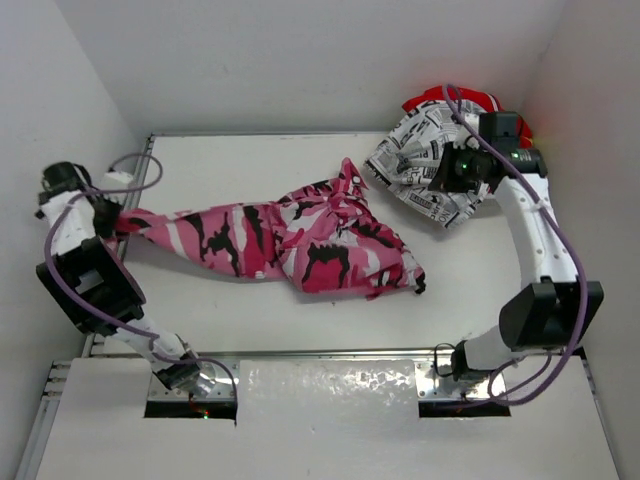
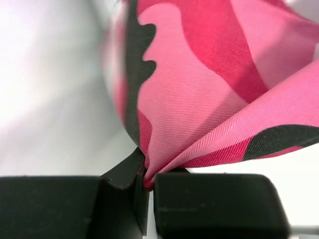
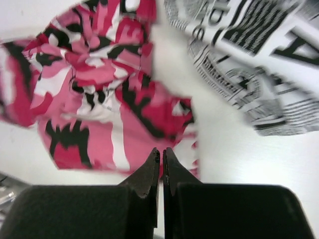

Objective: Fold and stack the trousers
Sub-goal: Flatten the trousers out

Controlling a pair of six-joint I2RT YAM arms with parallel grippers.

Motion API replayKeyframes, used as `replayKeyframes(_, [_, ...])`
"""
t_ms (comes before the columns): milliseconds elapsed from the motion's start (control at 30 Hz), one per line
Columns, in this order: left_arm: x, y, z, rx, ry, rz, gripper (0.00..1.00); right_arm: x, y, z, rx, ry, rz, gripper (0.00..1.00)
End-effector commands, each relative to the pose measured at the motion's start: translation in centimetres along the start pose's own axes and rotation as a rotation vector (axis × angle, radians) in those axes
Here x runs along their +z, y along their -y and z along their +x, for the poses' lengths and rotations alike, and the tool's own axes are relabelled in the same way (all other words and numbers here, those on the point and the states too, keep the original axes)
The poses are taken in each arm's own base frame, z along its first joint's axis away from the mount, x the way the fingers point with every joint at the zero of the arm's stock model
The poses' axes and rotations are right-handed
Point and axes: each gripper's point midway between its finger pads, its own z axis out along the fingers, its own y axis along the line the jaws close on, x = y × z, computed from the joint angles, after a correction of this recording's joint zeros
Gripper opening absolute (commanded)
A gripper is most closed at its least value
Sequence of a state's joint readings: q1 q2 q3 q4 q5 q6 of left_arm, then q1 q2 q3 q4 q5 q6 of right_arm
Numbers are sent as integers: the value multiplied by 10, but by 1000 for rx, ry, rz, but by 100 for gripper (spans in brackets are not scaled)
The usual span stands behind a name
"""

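Clearly the camouflage trousers (image 1: 290, 235) were soft, light cloth with no stiffness of their own. They would sag, drag and bunch wherever nothing held them, so the sensible holds looked to be the leg hems and the waistband corners, not the loose middle. They lay across the middle of the table (image 1: 250, 160), one leg drawn out in a long tail toward the left edge and the wider body crumpled in a heap toward the right.

At that left end the left gripper (image 2: 146, 181) was clamped on the tip of the leg. Its wrist view showed a pinch of pink twill caught between the closed jaws and fanning out from them. A single pinch at one hem would probably rope the cloth rather than spread it flat, so a second hold farther along seemed called for.

Farther off, at the right, the right gripper (image 3: 160, 154) hung with its jaws pressed together on nothing, apart from the camouflage pair. It was over the newsprint trousers (image 1: 400, 160), which lay rumpled at the far right of the table, just beside the heap. Behind those, against the far wall, a bit of the red trousers (image 1: 430, 98) showed, partly covered by the newsprint cloth.
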State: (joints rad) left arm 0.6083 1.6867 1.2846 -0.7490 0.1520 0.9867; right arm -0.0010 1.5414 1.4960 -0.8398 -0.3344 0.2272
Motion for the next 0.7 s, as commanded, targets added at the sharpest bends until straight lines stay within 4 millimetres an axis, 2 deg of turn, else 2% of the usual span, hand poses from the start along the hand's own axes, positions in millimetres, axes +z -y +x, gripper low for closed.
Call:
replayKeyframes(0, [-95, -27, -14, -21, 69, -91, 0, -47, -8, -34, -120, 171, 55, 0])
replayKeyframes(33, [-112, -30, -9, -6, 60, -99, 0, -53, -9, -35, -129, 188, 63, 0])
replayKeyframes(100, [-154, -40, -17, 65, 82, -161, 0, -69, -13, -39, -165, 247, 72, 0])
replayKeyframes(167, [-175, -43, -26, 98, 107, -193, 0, -72, -15, -33, -179, 260, 61, 0])
replayKeyframes(200, [-179, -39, -28, 108, 117, -182, 0, -65, -18, -16, -174, 226, 20, 0])
replayKeyframes(267, [-183, -24, -29, 121, 139, -122, 0, -49, -19, 4, -145, 176, -22, 0])
replayKeyframes(300, [-182, -18, -28, 119, 142, -102, 0, -31, -12, 35, -75, 94, -31, 0])
replayKeyframes(333, [-181, -13, -28, 111, 151, -89, 0, -21, -15, 53, -60, 49, -28, 4])
replayKeyframes(367, [-173, -4, -22, 96, 139, -58, 0, -10, -14, 69, -57, 17, -17, 17])
replayKeyframes(400, [-170, 1, -19, 89, 138, -43, 0, 5, -11, 102, -47, -62, 2, 26])
replayKeyframes(433, [-166, 6, -17, 80, 135, -25, 0, 12, -5, 115, -57, -90, 53, 34])
replayKeyframes(467, [-162, 13, -13, 69, 134, -5, 0, 22, -18, 127, -69, -110, 32, 53])
replayKeyframes(500, [-162, 16, -13, 65, 135, -1, 0, 31, -19, 147, -57, -152, 22, 63])
replayKeyframes(533, [-162, 18, -12, 59, 138, 3, 0, 37, -28, 155, -49, -170, -6, 69])
replayKeyframes(567, [-162, 18, -12, 57, 140, 2, 0, 46, -31, 155, -35, -159, -21, 73])
replayKeyframes(600, [-163, 18, -12, 58, 140, -2, 0, 52, -29, 164, 7, -178, -14, 81])
replayKeyframes(667, [-165, 18, -11, 57, 136, -7, 0, 63, -22, 172, 57, -199, 26, 84])
